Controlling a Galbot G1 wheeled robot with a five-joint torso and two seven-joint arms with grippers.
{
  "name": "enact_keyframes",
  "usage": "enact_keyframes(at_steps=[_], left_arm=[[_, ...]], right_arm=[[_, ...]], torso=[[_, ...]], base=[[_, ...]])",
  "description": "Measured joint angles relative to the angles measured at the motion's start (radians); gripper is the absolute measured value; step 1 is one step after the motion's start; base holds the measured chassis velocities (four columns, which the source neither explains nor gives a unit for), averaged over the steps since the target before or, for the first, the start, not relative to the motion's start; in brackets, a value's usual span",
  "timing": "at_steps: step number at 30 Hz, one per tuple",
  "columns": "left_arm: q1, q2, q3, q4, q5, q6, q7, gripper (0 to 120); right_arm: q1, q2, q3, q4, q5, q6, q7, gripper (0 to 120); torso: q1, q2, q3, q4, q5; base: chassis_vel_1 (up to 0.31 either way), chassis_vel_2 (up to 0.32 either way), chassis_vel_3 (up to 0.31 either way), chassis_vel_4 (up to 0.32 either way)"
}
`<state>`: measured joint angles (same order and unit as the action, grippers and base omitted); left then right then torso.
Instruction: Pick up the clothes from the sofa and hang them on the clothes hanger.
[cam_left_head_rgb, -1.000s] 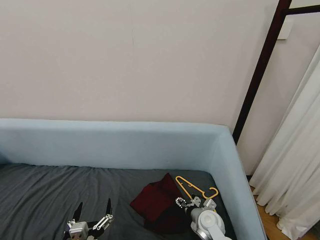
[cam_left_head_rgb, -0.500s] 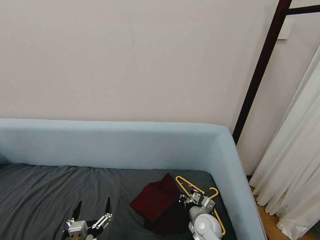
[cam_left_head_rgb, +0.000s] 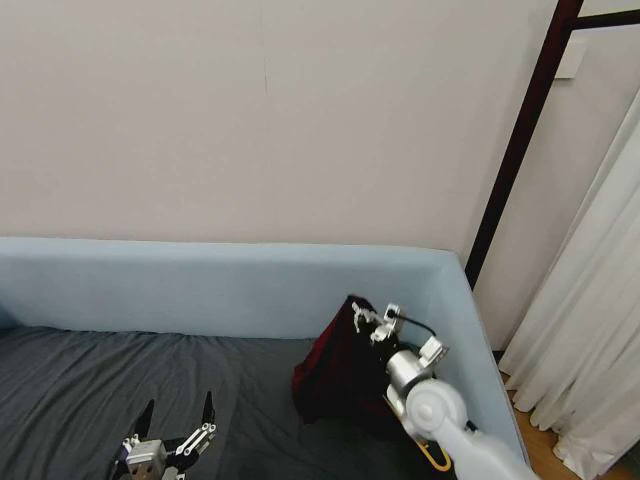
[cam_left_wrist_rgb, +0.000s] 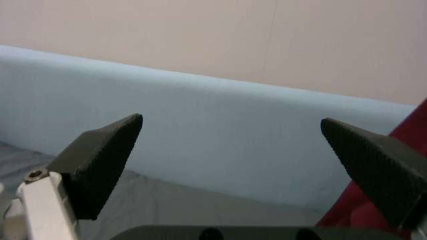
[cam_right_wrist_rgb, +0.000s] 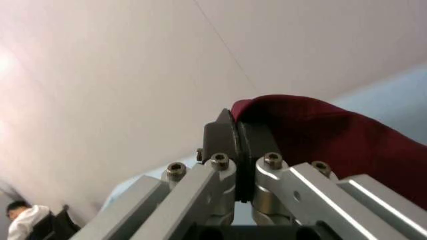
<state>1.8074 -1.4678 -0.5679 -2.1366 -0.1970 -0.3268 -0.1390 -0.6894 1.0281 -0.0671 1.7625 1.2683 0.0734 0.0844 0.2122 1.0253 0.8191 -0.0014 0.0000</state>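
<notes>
The right claw (cam_left_head_rgb: 358, 311), centre-right in the frame, is clamped shut on the top edge of a dark red garment (cam_left_head_rgb: 338, 372). The garment hangs from it in the corner of the pale blue sofa (cam_left_head_rgb: 230, 285), reaching down toward the grey seat. An orange hanger (cam_left_head_rgb: 436, 463) is mostly hidden behind the arm, with only a curve showing at the bottom edge. The left claw (cam_left_head_rgb: 176, 441), at lower left and cut off by the frame, is spread wide and holds nothing.
</notes>
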Motion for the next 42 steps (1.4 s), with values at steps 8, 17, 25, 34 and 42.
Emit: enact_keyframes(at_steps=[8, 17, 25, 34, 42], left_arm=[[-0.005, -0.003, 0.001, 0.010, -0.001, 0.000, 0.000, 100], [-0.015, -0.003, 0.005, 0.029, -0.001, 0.000, 0.000, 100], [-0.027, 0.004, 0.008, 0.047, -0.001, 0.000, -0.001, 100], [-0.040, 0.005, 0.013, 0.070, 0.002, 0.004, -0.001, 100], [-0.036, 0.004, 0.004, 0.076, 0.002, 0.003, -0.001, 100]], right_arm=[[0.207, -0.084, -0.007, -0.009, 0.089, 0.004, -0.012, 0], [0.281, -0.115, 0.007, 0.009, 0.140, 0.009, 0.009, 0], [-0.088, -0.118, 0.051, 0.075, -0.063, 0.013, -0.007, 0], [-0.237, -0.009, -0.021, -0.039, -0.209, 0.066, -0.085, 0], [-0.107, 0.108, -0.175, -0.231, -0.277, 0.117, -0.221, 0]], torso=[[0.000, 0.000, 0.000, -0.0002, 0.0003], [0.000, 0.000, 0.000, 0.0003, -0.0004], [0.000, 0.000, 0.000, -0.0004, 0.0002], [0.000, 0.000, 0.000, -0.0001, -0.0003], [0.000, 0.000, 0.000, 0.0003, -0.0002]], base=[[0.000, 0.000, 0.000, 0.000], [0.000, 0.000, 0.000, 0.000], [0.000, 0.000, 0.000, 0.000], [0.000, 0.000, 0.000, 0.000], [0.000, 0.000, 0.000, 0.000]])
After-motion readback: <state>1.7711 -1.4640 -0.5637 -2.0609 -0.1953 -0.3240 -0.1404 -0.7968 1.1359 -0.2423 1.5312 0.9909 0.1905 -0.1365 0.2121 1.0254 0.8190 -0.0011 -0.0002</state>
